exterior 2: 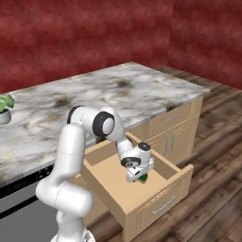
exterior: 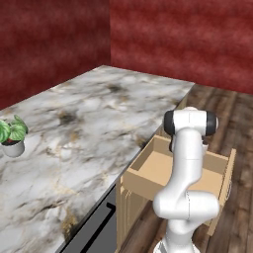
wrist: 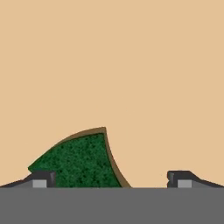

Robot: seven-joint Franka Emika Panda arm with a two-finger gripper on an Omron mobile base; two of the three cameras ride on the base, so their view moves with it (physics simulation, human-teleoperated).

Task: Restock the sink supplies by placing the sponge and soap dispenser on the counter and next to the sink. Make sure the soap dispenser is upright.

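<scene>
Inside the open wooden drawer [exterior 2: 142,198], my gripper [wrist: 111,178] hangs low with its fingers spread apart, grasping nothing. The green sponge [wrist: 81,159] lies on the drawer floor between them, nearer my left fingertip [wrist: 43,178]. Beyond stretches the marble counter [exterior 2: 118,90].

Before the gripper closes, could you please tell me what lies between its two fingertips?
In the hand view, the sponge fills the left part of the gap of the gripper; the rest shows bare drawer floor.
</scene>
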